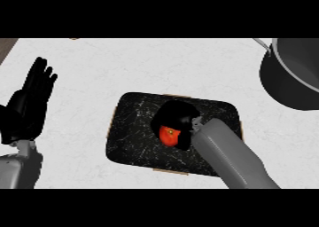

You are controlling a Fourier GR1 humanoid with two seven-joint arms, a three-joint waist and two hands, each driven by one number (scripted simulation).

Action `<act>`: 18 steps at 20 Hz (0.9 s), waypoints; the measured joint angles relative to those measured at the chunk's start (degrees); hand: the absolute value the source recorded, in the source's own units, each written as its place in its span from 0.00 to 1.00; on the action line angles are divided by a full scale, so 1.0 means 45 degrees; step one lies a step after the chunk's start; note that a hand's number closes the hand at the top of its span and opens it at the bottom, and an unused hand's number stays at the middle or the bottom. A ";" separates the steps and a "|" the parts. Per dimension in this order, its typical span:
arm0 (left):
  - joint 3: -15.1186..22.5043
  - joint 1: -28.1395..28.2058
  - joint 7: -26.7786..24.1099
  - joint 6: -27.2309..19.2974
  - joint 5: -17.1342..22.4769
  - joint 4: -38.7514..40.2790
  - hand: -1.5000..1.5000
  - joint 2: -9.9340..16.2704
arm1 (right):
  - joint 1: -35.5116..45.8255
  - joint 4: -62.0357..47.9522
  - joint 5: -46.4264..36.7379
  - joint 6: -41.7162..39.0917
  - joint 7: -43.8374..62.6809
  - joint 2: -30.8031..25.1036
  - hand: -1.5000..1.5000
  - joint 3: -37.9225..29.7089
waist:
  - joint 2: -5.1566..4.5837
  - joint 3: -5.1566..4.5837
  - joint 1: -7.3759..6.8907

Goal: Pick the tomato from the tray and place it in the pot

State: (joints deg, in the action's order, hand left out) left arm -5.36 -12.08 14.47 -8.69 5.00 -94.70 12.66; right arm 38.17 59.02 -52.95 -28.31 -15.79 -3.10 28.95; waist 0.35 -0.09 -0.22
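A red tomato point(167, 135) lies on the black speckled tray point(133, 133) in the middle of the counter. My right hand point(177, 116) is over it, fingers curled down around the tomato, hiding its top and right edges; most of it shows. The dark grey pot point(296, 77) stands at the upper right, partly cut off by the view's edge, well apart from the tray. My left hand point(28, 104) rests open at the left, fingers up, away from the tray.
The counter top point(155, 62) is white marble. A strip of brown wood point(1, 51) shows at the upper left corner. The pot's thin handle point(262, 43) sticks out toward the top.
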 measured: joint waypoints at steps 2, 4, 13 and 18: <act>-0.0183 -0.0154 -0.0092 0.0123 0.0031 0.0289 0.50 0.0065 | -0.0121 0.0114 -0.0219 -0.0020 -0.0270 -0.0023 1.00 -0.0073 | -0.0018 0.0010 0.0007; -0.0292 -0.0114 -0.0096 0.0265 0.0089 0.0278 0.50 0.0099 | -0.0110 -0.0007 -0.0414 0.0057 -0.0460 0.0035 1.00 -0.0303 | -0.0035 0.0013 -0.0002; -0.0892 0.0817 -0.0336 0.0003 0.0034 0.0178 0.50 0.0227 | -0.5002 0.5164 0.0109 0.0758 -0.4490 -0.5292 1.00 0.0236 | 0.0323 0.0025 0.1203; -0.1158 0.1134 -0.0434 -0.0018 0.0132 0.0117 0.50 0.0279 | -0.7574 0.7137 0.2157 0.1987 -0.6247 -0.7910 1.00 -0.1791 | 0.0276 0.0023 0.1622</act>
State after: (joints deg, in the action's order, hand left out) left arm -10.58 -6.97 12.52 -8.77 5.60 -94.18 13.92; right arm 4.09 91.13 -43.24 -19.37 -43.90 -38.70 20.89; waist 1.59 0.01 7.08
